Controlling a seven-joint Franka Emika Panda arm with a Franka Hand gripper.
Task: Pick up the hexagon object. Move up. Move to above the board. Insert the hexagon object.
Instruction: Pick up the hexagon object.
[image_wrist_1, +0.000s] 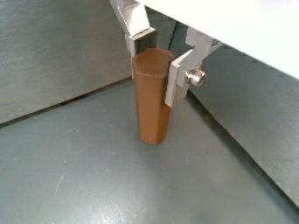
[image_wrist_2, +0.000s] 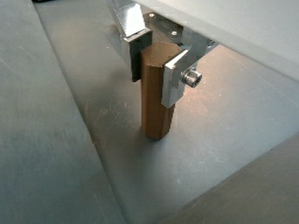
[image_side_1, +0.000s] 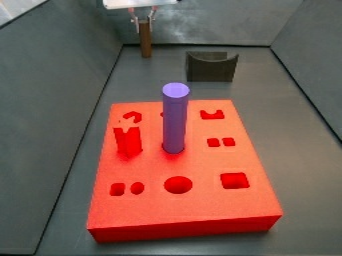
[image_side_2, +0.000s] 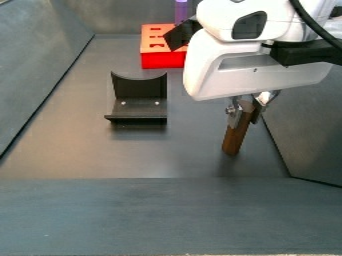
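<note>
The hexagon object is a slim brown peg standing upright on the grey floor near the far wall; it also shows in the wrist view and both side views. My gripper comes down over its top, with a silver finger pressed on each side, shut on it. The gripper also shows in the side views. The red board lies well apart from the peg, with shaped holes in its top.
A purple cylinder stands upright in the board, and a red piece stands beside it. The dark fixture stands on the floor between board and far wall. Grey walls rise close to the peg.
</note>
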